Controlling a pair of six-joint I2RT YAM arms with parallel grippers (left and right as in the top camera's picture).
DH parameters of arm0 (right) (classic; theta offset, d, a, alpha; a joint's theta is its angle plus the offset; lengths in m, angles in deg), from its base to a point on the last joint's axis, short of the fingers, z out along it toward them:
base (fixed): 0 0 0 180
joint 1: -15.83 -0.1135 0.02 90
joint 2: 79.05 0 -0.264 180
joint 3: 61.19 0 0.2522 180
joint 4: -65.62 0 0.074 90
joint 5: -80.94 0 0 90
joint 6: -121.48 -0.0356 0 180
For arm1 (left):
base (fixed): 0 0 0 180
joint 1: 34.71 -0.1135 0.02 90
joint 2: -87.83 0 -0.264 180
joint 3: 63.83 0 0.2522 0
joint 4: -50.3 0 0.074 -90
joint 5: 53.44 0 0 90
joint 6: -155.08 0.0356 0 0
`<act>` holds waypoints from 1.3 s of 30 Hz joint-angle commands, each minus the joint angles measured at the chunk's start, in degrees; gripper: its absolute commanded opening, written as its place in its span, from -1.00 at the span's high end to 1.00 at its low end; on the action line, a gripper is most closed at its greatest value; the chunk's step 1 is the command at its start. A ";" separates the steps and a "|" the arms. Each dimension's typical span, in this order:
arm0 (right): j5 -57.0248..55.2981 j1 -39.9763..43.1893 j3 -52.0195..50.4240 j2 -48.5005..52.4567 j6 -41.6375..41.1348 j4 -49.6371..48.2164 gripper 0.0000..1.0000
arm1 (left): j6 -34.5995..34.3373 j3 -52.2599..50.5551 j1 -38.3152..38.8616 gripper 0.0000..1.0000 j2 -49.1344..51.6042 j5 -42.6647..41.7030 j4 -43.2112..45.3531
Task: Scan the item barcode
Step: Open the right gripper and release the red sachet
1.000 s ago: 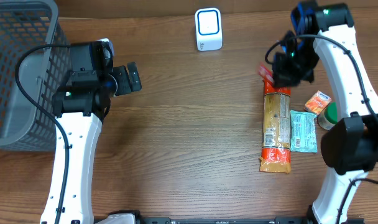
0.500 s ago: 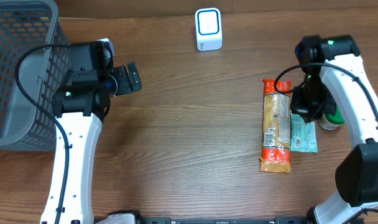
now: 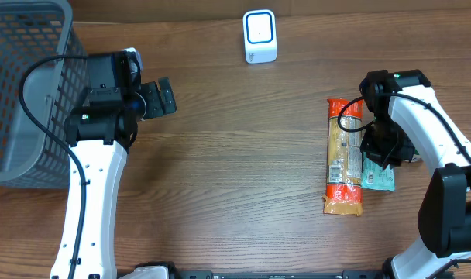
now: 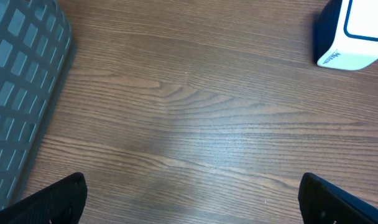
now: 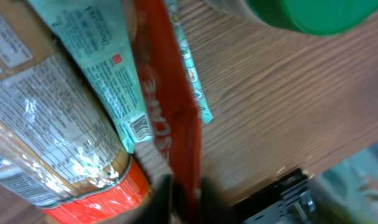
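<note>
Right wrist view: a red packet (image 5: pixel 171 106) runs edge-on straight out from between the fingers of the right gripper (image 5: pixel 183 198). Its long axis is in line with them and it crosses a teal packet (image 5: pixel 105 68) whose barcode (image 5: pixel 141 127) faces up just beside it. The fingers are a blur at the frame's foot, narrowly apart, and whether they pinch the red packet or merely flank it cannot be told. A long orange bag (image 3: pixel 345 159) lies alongside on the table (image 3: pixel 235 178), a green-lidded jar (image 5: pixel 307 14) on the other side. From overhead the arm hides the red packet. The scanner (image 3: pixel 259 36) stands well apart, forward and to the left of this cluster. The left gripper (image 3: pixel 159 98), fingers spread wide and empty, hovers beside the basket (image 3: pixel 22 85), far from the goods. The right arm looks to have brought the packet back and to be setting it down.
</note>
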 commanded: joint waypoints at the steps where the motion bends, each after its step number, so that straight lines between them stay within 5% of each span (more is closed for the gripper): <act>1: 1.33 0.11 -0.35 -0.42 -0.13 -0.13 -0.21 | 0.72 0.31 0.04 -1.00 0.37 0.72 0.04; 8: 2.54 0.07 0.70 -0.42 0.76 1.31 -0.79 | 0.72 0.31 0.04 -0.99 0.37 0.72 0.04; 24: 3.17 0.07 6.36 -4.22 1.03 1.62 -1.00 | 0.72 0.31 0.04 -1.00 0.37 0.72 0.04; 39: 3.17 0.07 6.36 -4.22 1.03 -15.85 -1.00 | 0.72 0.31 0.04 -0.99 0.37 0.70 0.02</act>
